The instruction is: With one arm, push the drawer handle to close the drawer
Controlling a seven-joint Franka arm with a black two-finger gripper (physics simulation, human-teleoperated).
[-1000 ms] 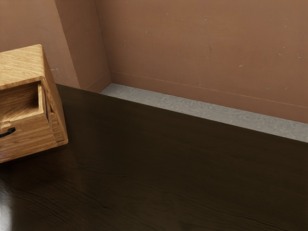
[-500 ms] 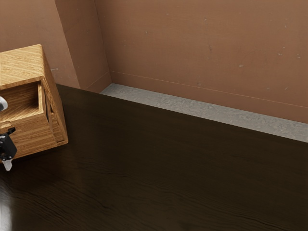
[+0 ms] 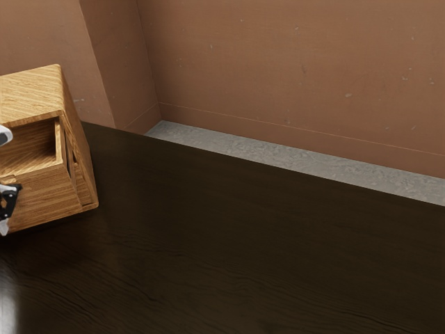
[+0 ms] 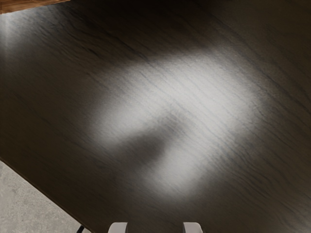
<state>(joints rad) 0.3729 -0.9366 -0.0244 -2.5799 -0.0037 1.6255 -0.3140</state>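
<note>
"Right beside the claw, what was there?"

"The wooden drawer, pulled out of its cabinet, with its hollow exposed above the front board. The dark handle was on that board, close by the claw and partly hidden behind it."

"Was the claw touching it?"

"I couldn't tell. They overlapped from that angle, so they might have met or only been near."

"And how was the claw set?"

"Wide. Its two pale tips stood well apart, and I saw nothing pinched between them."

"Why hold it like that?"

"Closing a drawer needs no grip, I'd judge, only a shove on the handle. The claw was low, around the height of the front board, which suited pushing straight in."

"What backed the push?"

"The cabinet sat on the dark bench, drawer front facing the claw, so pressure could send the drawer home. Off-centre, it might bind or twist the cabinet."

"So where was the job?"

"At the contact stage, by my reading: drawer open, claw at hand. The next move called for steady, level pressure inward."
</note>
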